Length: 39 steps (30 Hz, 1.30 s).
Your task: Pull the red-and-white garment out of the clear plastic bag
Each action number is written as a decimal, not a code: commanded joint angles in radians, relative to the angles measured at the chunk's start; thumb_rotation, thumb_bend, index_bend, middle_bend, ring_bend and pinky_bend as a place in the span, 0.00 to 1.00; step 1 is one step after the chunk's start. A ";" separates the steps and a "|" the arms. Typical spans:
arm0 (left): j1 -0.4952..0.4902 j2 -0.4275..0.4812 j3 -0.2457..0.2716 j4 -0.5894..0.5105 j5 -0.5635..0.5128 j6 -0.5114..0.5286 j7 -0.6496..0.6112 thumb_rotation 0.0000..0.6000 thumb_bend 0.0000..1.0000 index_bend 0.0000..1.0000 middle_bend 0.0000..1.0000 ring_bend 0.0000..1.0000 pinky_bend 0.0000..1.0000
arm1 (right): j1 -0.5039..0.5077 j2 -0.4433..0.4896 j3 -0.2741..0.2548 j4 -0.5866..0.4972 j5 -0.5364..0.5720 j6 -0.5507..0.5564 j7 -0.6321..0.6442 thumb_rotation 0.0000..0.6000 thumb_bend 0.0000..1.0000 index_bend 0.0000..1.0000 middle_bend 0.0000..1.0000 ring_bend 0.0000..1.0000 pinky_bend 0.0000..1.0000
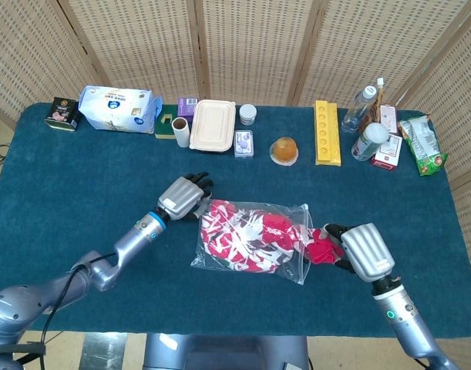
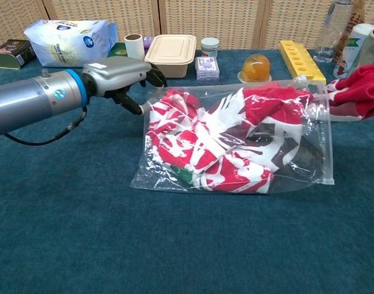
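Gripping garment (image 1: 321, 248), right hand (image 1: 364, 251) fingers apparently hidden

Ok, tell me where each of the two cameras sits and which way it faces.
Head view: high above the near table edge, looking steeply down on the blue table; both arms show, left hand at the clear plastic bag, right hand gripping the red-and-white garment.
Chest view: well above the tabletop, angled down, facing across toward the wicker screen; the left forearm and left hand show, the right hand is barely in frame.
Shared: bag, garment, left hand, back-row items.
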 commanded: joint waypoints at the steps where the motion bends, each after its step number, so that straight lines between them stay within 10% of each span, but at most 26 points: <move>1: 0.072 0.108 0.020 -0.120 -0.009 0.058 0.024 1.00 0.56 0.69 0.26 0.12 0.26 | -0.004 0.004 -0.001 -0.001 -0.003 0.006 0.002 1.00 0.51 0.72 0.65 0.84 0.89; 17: 0.340 0.427 0.054 -0.394 -0.109 0.266 0.080 1.00 0.56 0.69 0.26 0.12 0.26 | -0.024 0.045 0.042 0.029 0.059 0.036 0.008 1.00 0.51 0.72 0.65 0.85 0.89; 39: 0.530 0.535 0.010 -0.347 -0.223 0.303 0.027 1.00 0.50 0.69 0.26 0.12 0.26 | -0.095 0.130 0.092 0.105 0.200 0.073 0.070 1.00 0.51 0.72 0.65 0.85 0.88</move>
